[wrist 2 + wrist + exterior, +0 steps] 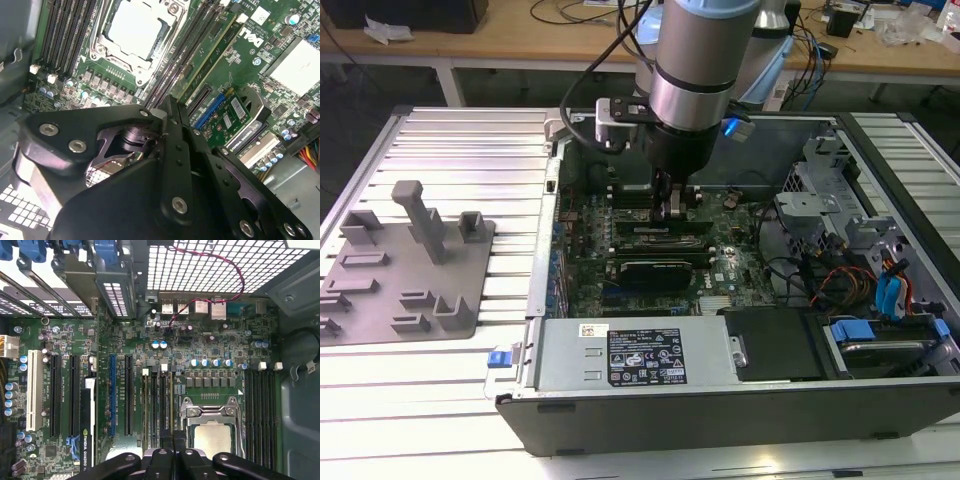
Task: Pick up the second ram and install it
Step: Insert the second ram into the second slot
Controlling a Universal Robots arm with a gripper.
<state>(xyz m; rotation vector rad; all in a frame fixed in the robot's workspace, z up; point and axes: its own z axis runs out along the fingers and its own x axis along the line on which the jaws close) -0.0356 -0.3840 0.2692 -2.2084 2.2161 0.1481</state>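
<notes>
My gripper (672, 214) reaches down into the open computer case (720, 405), over the memory slots in the middle of the motherboard. In both wrist views its black fingers (172, 150) are pressed together with no gap, so the gripper (172, 441) is shut. The fingertips are above the row of slots beside the processor socket. A thin green ram (210, 57) is held in the fingertips and runs away from them. In the first wrist view, rams (166, 405) stand in the slots just ahead of the tips.
A black expansion card (660, 268) lies just in front of the slots. The silver processor (212, 437) sits beside them. A grey fixture tray (410, 265) rests on the ribbed table at the exterior view's left. The drive cage (820, 200) and cables fill the case's right side.
</notes>
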